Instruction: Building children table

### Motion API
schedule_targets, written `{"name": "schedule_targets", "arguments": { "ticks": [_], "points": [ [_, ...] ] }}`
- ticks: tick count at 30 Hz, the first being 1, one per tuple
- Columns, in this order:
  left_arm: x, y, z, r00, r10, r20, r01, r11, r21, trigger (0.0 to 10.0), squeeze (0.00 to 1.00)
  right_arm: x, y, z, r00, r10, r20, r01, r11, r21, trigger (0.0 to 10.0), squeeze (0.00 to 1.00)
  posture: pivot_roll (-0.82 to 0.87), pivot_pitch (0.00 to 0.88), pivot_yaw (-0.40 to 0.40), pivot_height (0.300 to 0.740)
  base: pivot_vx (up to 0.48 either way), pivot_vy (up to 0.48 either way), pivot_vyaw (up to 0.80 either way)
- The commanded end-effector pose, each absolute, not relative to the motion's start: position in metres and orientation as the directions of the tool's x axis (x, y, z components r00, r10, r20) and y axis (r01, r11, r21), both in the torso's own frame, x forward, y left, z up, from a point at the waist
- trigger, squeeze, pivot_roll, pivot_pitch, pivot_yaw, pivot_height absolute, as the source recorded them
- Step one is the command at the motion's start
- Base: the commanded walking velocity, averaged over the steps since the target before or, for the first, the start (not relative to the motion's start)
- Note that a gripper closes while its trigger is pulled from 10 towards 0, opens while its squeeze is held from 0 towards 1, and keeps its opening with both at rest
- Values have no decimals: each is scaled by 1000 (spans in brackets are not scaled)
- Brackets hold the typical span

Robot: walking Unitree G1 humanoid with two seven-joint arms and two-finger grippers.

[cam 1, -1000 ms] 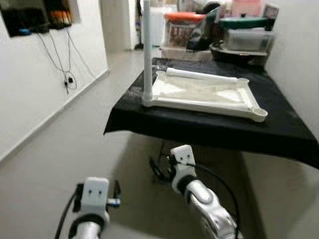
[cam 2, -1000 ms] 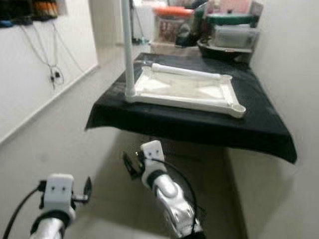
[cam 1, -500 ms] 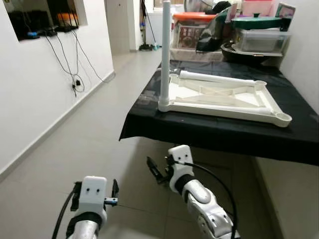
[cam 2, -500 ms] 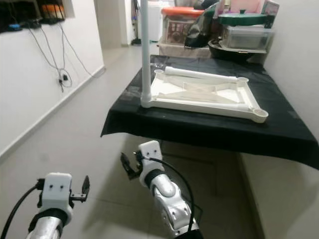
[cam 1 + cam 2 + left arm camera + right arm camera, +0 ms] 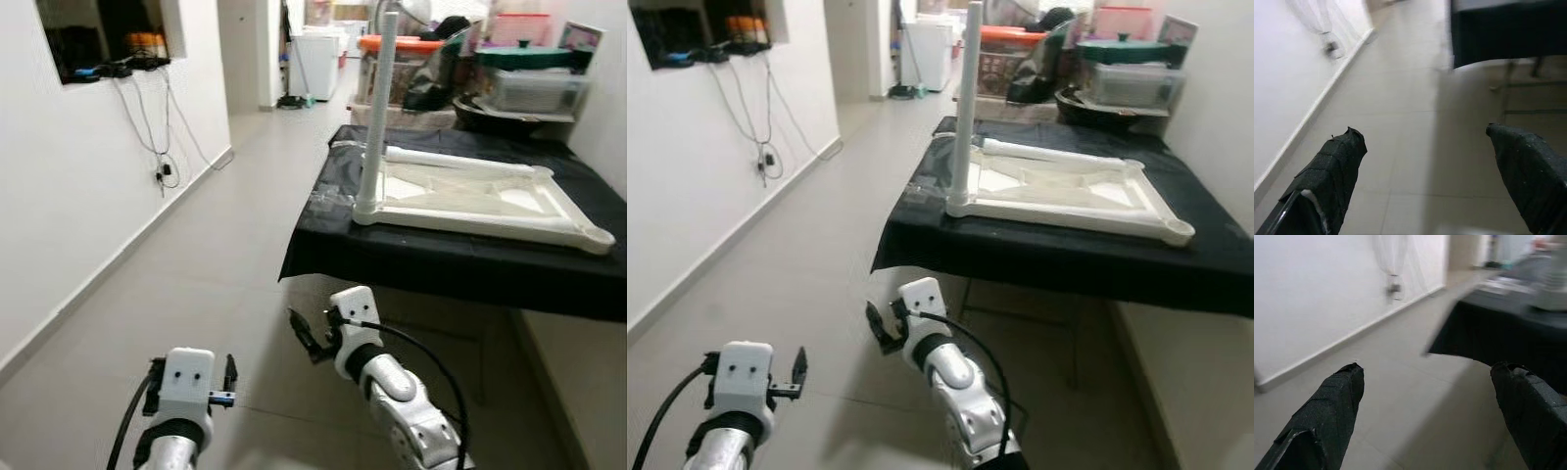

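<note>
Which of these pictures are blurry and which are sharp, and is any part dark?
Left eye and right eye views: fairly sharp, evenly lit; the white table frame on the black cloth reads clearly, with shadow under it. Left wrist view: the floor and the black cloth's edge are smeared, fingers sharp. Right wrist view: background soft and blurred, fingers crisp.

Silver arms, white wrist blocks, black cables.

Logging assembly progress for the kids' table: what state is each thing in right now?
White table frame: upside down on the black-covered table.
Upright leg: fitted in the frame's near left corner.
Loose leg: lying flat along the frame's far side.
Left gripper: open, empty.
Right gripper: open, empty.
</note>
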State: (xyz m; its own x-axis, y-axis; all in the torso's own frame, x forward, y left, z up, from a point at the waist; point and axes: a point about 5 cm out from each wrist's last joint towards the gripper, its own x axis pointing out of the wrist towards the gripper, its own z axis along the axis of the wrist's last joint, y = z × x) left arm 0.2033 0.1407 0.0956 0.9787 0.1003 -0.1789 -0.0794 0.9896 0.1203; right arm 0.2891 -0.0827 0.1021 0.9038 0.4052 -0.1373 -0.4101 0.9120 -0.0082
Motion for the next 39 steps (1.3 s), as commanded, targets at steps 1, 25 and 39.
{"name": "schedule_targets", "arguments": {
  "ticks": [1, 25, 39],
  "points": [
    [205, 137, 96, 981, 86, -175, -65, 990, 125, 10000, 0, 290, -86, 101, 909, 391, -144, -398, 917, -20, 10000, 0, 76, 0, -16, 740, 0, 0, -800],
    [203, 149, 111, 983, 169, -77, -156, 976, 152, 10000, 0, 291, -94, 107, 934, 344, -97, -345, 939, 8, 10000, 0, 80, 0, -19, 740, 11, 0, -267],
    [212, 190, 129, 960, 280, 17, -278, 939, 202, 10000, 0, 315, -126, 130, 992, 122, 21, -122, 993, -1, 10000, 0, 85, 0, -22, 740, 289, 0, 0]
  ]
}}
